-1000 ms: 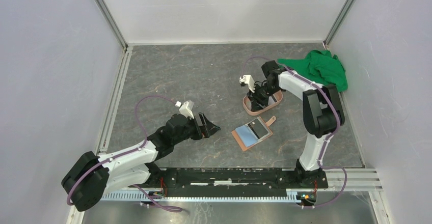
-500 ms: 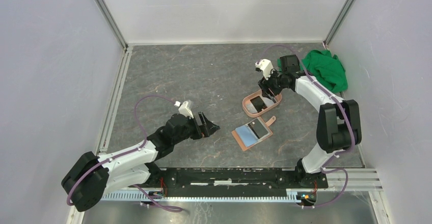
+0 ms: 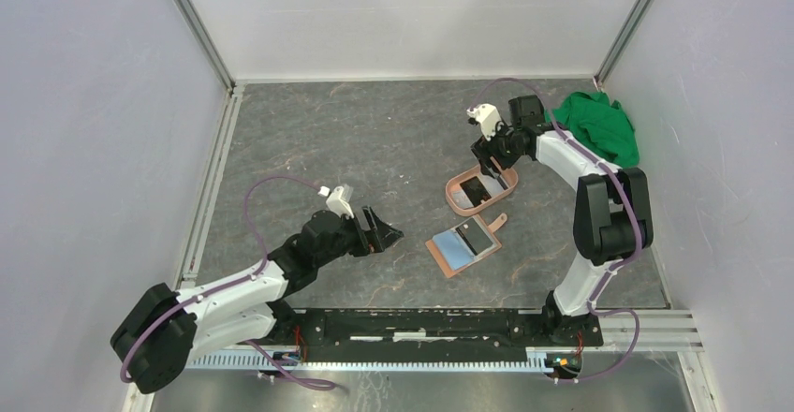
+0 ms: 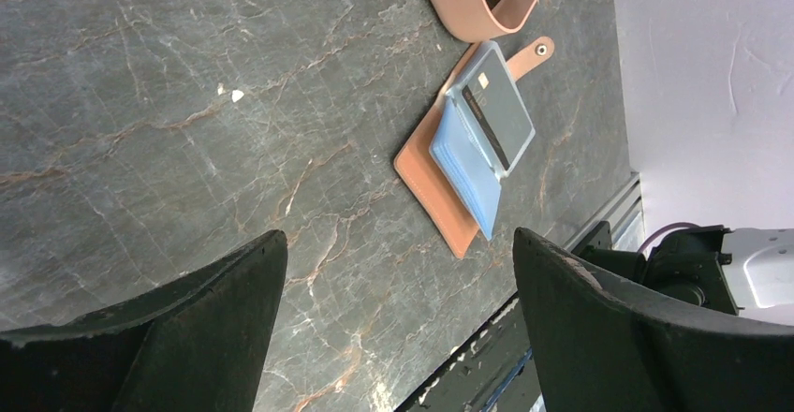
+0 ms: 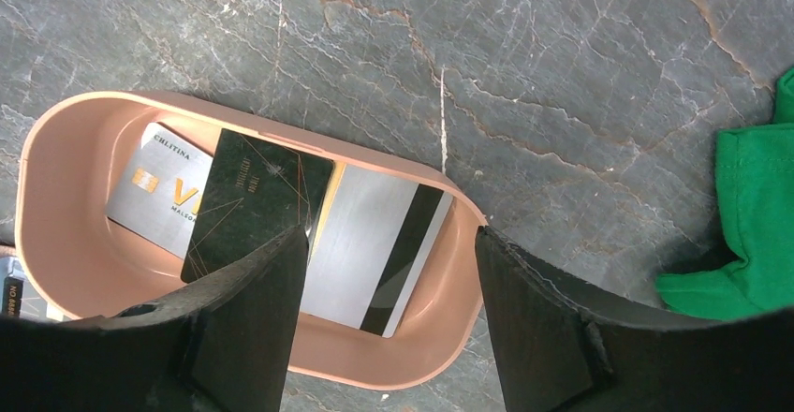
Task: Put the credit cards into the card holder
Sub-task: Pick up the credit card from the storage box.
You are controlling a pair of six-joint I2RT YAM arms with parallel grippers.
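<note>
Right gripper (image 5: 389, 243) apart, empty, over pink tray (image 5: 56, 243) right of table (image 3: 356, 150) centre | credit cards (image 5: 253, 201) overlapped flat inside | card holder (image 4: 417, 164) open beside tray | left gripper (image 4: 398, 243) apart | risk: overlap invites double-pick; tray wall may block jaws.

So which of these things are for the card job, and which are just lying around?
For the job:
- card holder
- black card and grey cards, lying in the pink tray
- light blue sleeves, part of the holder

Just lying about:
- green cloth
- the pink tray itself, which only holds the waiting cards
</note>
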